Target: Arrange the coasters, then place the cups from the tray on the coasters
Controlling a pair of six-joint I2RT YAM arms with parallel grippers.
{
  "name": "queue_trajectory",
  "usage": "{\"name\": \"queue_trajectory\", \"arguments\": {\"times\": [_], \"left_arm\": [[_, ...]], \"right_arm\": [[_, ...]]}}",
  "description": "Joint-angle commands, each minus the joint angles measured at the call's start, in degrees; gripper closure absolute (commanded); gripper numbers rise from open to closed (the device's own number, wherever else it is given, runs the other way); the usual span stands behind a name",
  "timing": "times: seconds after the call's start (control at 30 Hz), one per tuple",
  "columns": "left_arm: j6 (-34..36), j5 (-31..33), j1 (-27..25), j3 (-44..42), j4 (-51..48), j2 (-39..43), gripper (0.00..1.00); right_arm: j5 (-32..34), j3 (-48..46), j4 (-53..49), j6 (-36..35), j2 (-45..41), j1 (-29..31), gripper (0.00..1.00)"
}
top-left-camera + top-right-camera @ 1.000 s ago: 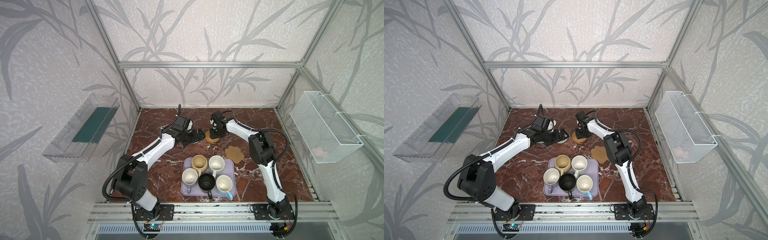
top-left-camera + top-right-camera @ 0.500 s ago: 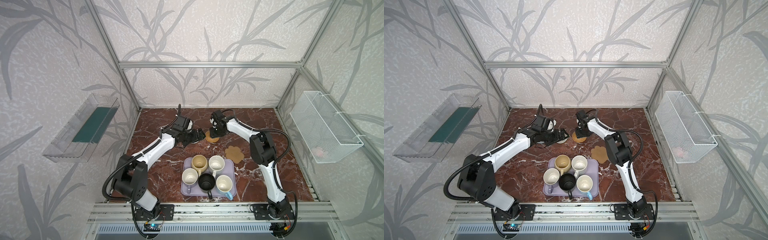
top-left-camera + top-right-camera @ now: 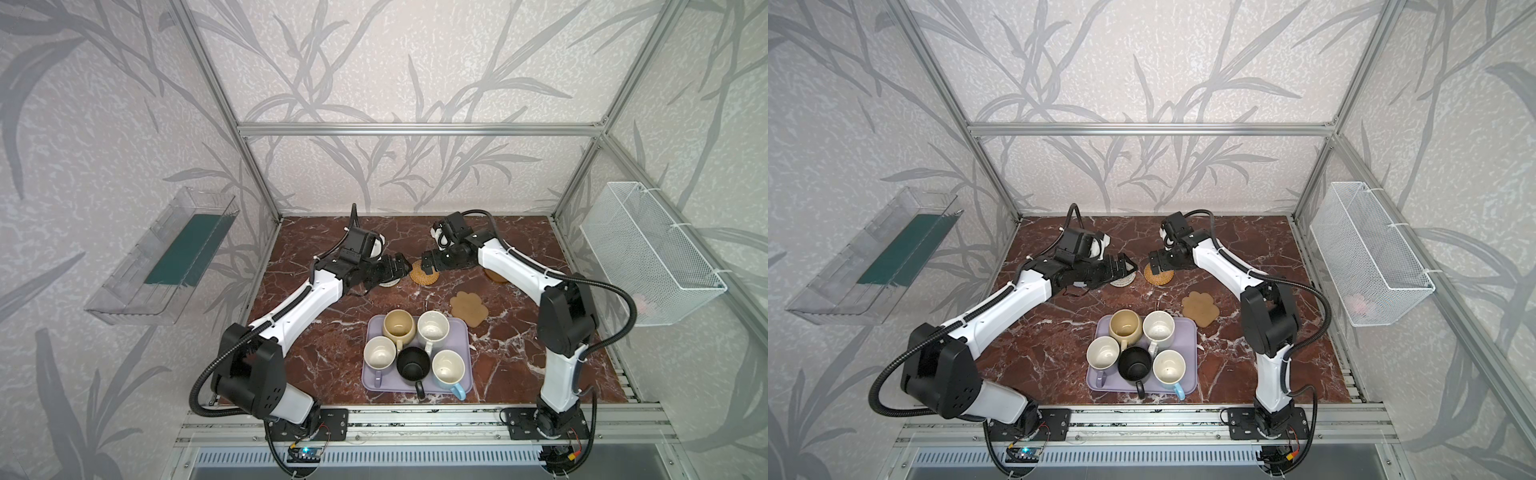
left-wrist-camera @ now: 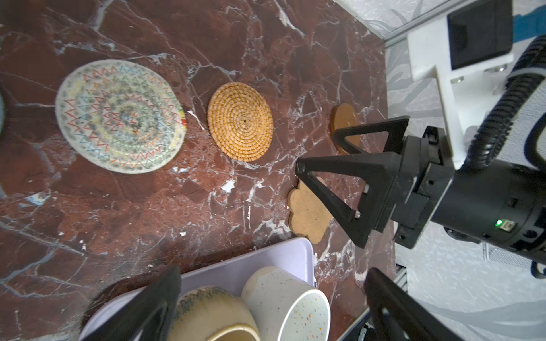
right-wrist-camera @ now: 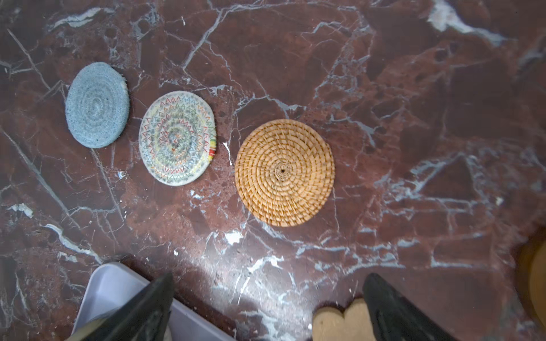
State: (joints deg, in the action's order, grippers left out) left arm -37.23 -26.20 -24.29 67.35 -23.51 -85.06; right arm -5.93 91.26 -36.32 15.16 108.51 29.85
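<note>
Top views: both arms reach low and forward from the near rail, forearms slanting inward, so the left hand [image 3: 400,266] and right hand [image 3: 428,264] face each other near the middle of the far half of the table [image 3: 332,353].

- Left hand: over the cream woven coaster [image 5: 177,138]. Jaws wide, nothing between them.
- Right hand: above the near edge of the golden rattan coaster [image 5: 283,172]. Jaws spread wide, empty. That coaster lies flat on the marble, free of the fingers.
- Row on the table: grey-blue coaster [image 5: 97,104], cream one just beside it, rattan one next, with a narrow strip of marble between.
- Brown glossy coaster [image 4: 344,118]: farther right, partly under the right forearm.
- Paw-shaped coaster [image 3: 469,308]: just off the far right corner of the tray [image 3: 463,345]. Whether they touch, I cannot tell.
- All five cups sit on the tray, black cup [image 3: 412,362] mid near row.
- Open marble: left of the tray, and along the back wall.
</note>
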Motion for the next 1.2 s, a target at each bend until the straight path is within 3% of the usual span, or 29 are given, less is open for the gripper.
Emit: {"name": "queue_trajectory", "arguments": {"times": [0.0,0.27,0.47,0.73,1.17], "left_arm": [[2.87,-3.52,-1.24,1.91,-1.77,0.65,0.01],[6.80,0.52,-6.58,7.35,-8.40,-2.08,0.01],[9.05,0.76,-8.34,11.36,-10.99,-4.59,0.01],[8.66,4.22,-9.89,13.80,-13.28,-7.48,0.01],[9.21,7.65,-9.87,13.83,-14.30,-6.90,0.01]], "right_arm": [[2.53,-6.03,0.00,-0.81,-7.71,-0.07,0.01],[6.60,-27.11,0.58,-0.18,-24.32,-3.05,0.01],[8.31,-36.66,2.70,-2.04,-29.67,-4.80,0.01],[4.79,-35.81,4.08,-5.34,-22.33,-5.15,0.01],[3.34,-31.34,6.28,-8.59,-12.13,-5.15,0.11]]}}
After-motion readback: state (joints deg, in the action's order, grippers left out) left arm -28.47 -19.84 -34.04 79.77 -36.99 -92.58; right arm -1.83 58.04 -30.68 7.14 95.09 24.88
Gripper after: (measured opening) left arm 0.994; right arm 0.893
